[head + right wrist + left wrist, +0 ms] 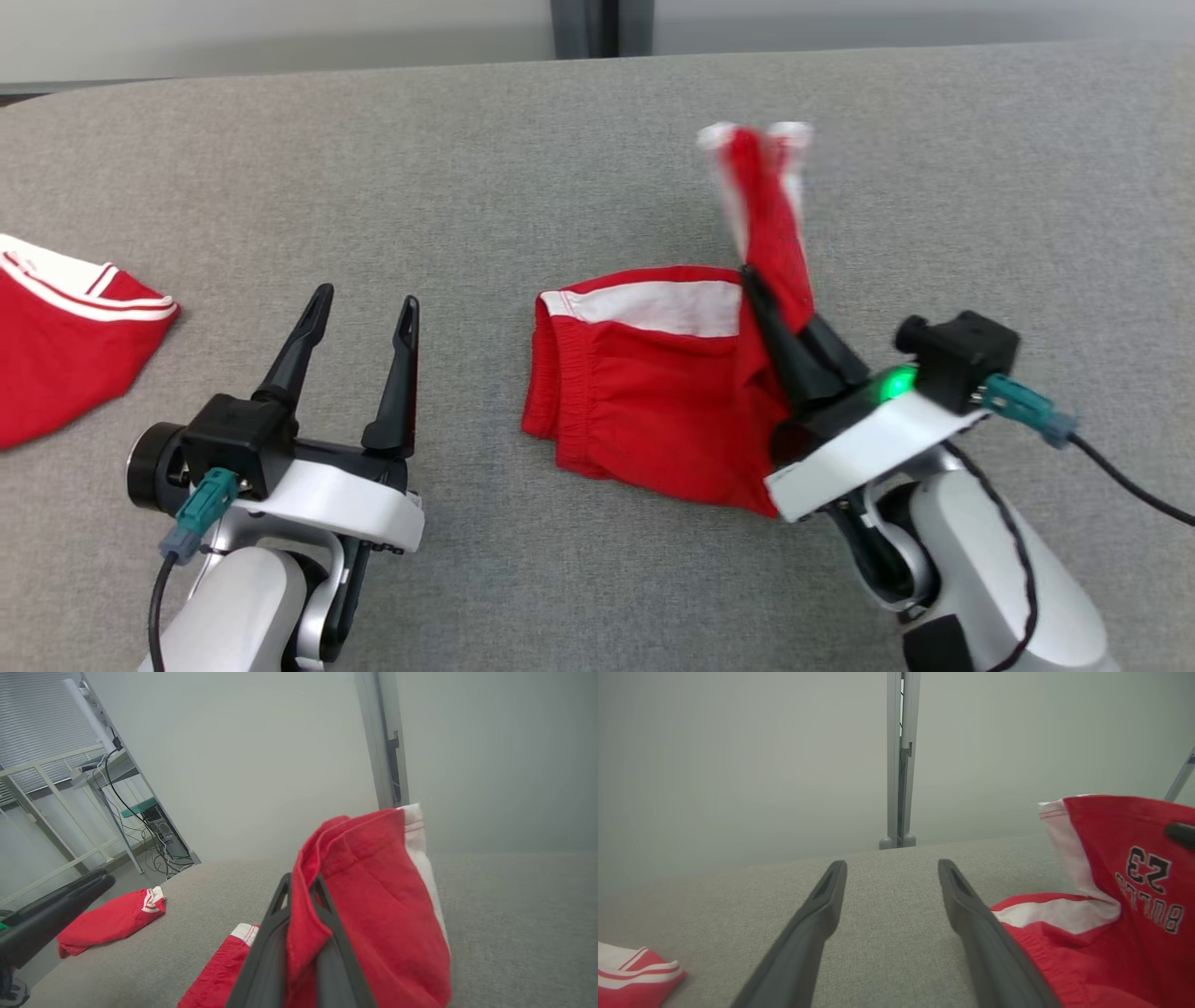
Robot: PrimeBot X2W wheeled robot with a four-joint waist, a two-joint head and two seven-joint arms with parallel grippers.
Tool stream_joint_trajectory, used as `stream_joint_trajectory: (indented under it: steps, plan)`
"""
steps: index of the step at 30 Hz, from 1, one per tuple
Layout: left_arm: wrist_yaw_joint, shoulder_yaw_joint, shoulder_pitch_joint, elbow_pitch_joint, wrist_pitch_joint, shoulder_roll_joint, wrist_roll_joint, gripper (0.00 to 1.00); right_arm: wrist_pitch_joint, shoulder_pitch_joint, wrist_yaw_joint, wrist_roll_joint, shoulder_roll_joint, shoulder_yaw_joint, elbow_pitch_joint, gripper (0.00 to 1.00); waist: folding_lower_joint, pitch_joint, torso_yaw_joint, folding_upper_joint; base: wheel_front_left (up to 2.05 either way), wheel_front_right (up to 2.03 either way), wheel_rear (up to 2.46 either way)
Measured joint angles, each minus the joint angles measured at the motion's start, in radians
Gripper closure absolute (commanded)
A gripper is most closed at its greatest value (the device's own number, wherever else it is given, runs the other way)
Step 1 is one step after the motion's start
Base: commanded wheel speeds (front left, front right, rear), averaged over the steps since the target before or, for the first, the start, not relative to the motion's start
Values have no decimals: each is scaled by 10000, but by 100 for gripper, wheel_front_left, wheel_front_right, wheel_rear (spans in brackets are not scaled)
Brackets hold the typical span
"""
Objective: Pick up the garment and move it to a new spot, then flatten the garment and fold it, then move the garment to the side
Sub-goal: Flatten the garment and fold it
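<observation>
The grey woven-fabric work surface (597, 131) carries a second red garment with white striped trim (65, 355) at far left, well apart. The red shorts with white side panels (644, 401) lie centre-right, with one edge raised and pinched between the right gripper (770, 299) fingers. The left gripper (367, 297) hovers near the shorts, spread wide and empty.

A counter (597, 121) covered in grey fabric meets a plain, pale grey wall (738, 765), split by a grey upright post (900, 765). To one side are slatted blinds (32, 718), a white metal frame (88, 715) and tangled black cables (161, 842).
</observation>
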Motion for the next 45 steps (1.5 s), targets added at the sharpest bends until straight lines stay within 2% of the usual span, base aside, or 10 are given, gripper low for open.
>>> stream_joint_trajectory:
  steps: [4,7,15,16,17,18,28,35,39,45]
  plan:
    - [-63,-109,-180,111,-73,-148,-13,0,245,-400,0,188,151,993,213,100,0,68,256,0,0,0,0]
    - [-105,-222,-201,257,-163,-293,-17,0,332,-598,0,383,228,1919,999,100,0,147,544,0,0,0,0]
    - [-163,-286,-314,527,-316,-431,-75,0,52,-1076,0,1049,255,3496,2088,100,0,305,864,0,0,0,0]
    - [-163,-290,-329,543,-337,-449,-88,0,2,-1147,0,1055,245,3618,2190,73,0,313,866,0,0,0,0]
    - [-163,-293,-339,556,-347,-470,-102,0,-61,-1207,0,1072,247,3712,2268,29,0,317,865,0,0,0,0]
    - [-163,-303,-340,577,-351,-487,-115,0,-69,-1259,0,1135,244,3852,2368,0,0,319,863,0,0,0,0]
    - [-165,-288,-354,727,-437,-493,-142,0,-268,-1312,0,790,253,4878,2479,0,0,227,712,0,0,0,0]
    - [-58,-144,-255,738,-454,-288,-215,0,-552,-740,0,721,44,4765,1453,0,0,19,448,0,0,0,0]
    - [15,-73,-107,702,-416,-194,-255,0,-621,-238,0,690,-345,4050,593,0,0,-161,266,0,0,0,0]
    - [182,33,94,518,-336,40,-290,0,-621,697,0,86,-640,1820,-560,0,0,-497,1,0,0,0,0]
